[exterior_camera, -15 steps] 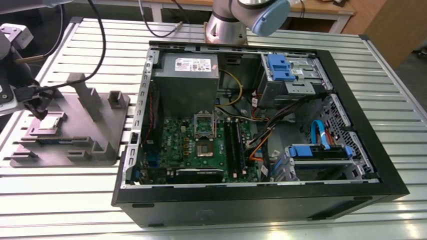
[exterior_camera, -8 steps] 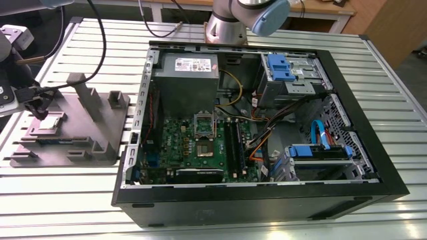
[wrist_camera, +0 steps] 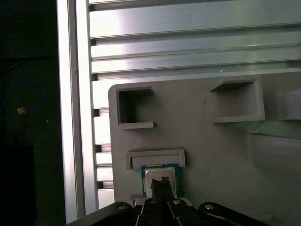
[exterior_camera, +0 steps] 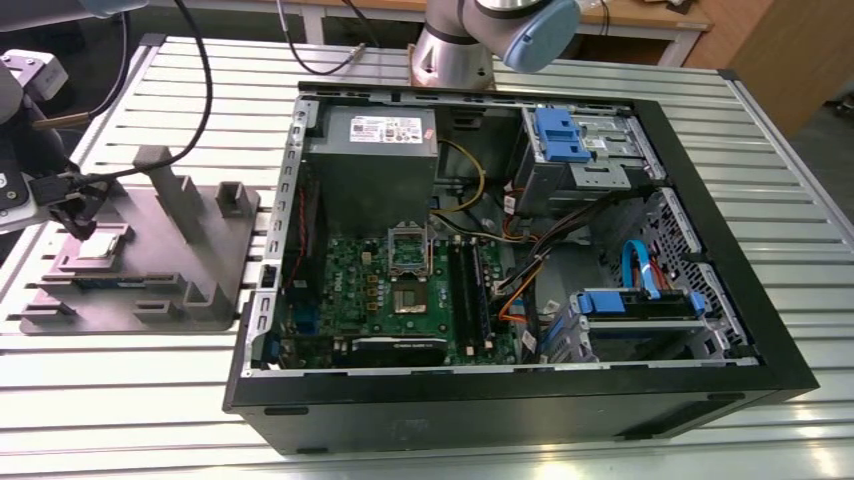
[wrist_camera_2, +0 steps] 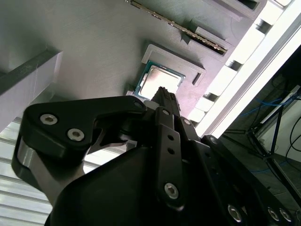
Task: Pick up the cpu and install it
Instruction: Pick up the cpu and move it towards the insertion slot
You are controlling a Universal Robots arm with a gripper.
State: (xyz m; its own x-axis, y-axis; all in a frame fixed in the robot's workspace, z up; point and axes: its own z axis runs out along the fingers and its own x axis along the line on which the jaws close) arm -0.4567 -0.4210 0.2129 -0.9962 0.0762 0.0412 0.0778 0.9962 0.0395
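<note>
Cpu [wrist_camera: 160,173] sits in grey tray [wrist_camera: 211,141] pocket; closed fingers [wrist_camera: 161,184] over it.

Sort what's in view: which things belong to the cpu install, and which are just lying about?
Job: cpu, gripper near it, grey tray holding it, green motherboard.
Lying about: grey power supply box, blue drive brackets, orange cables.

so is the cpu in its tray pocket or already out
In: the cpu lies flat in its framed pocket on the grey tray, with the pincer over it.
</note>
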